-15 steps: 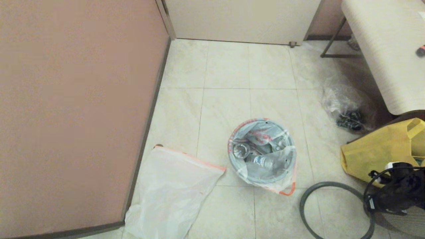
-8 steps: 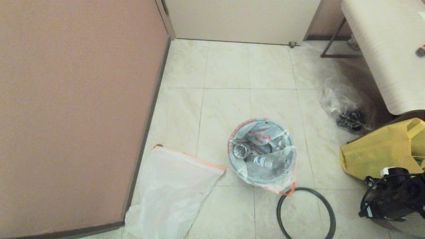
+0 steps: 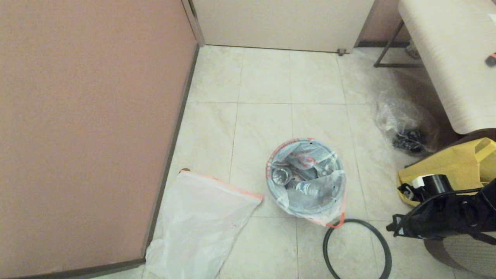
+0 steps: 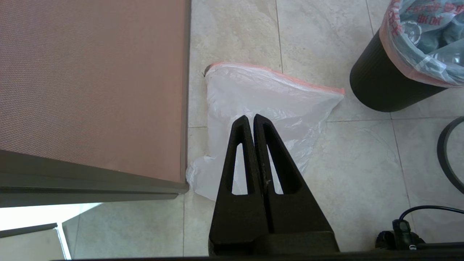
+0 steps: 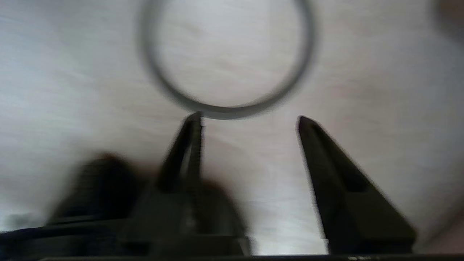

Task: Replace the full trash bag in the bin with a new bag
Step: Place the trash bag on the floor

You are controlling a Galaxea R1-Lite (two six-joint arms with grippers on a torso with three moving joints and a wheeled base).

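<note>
The bin [image 3: 305, 182] stands on the tiled floor and serves as the landmark. The full trash bag [image 3: 306, 176] sits inside it, its orange-red hem folded over the rim, with bottles and a cup showing through the plastic. The dark grey ring [image 3: 357, 250] is already off and lies flat on the floor just beside the bin, on the robot's near right. The new bag [image 3: 201, 223] lies spread flat to the bin's left, against the foot of the brown wall [image 3: 89, 128].

The right gripper [image 5: 250, 121] hangs above the ring with its fingers spread and nothing between them. The left gripper [image 4: 251, 121] hovers over the new bag with its fingers pressed together, holding nothing.

The step in hand looks like lifting the full bag out. It would go best with the hem pinched where it hangs loose on the near right of the rim, then drawn straight up so the light bin does not tip or come along.

To the bin's right sit a yellow cloth tote [image 3: 445, 174] and, farther back, a clear crumpled bag [image 3: 405, 124] under a pale bench [image 3: 445, 58]. The ring lies close to the right arm's path and could be knocked.
</note>
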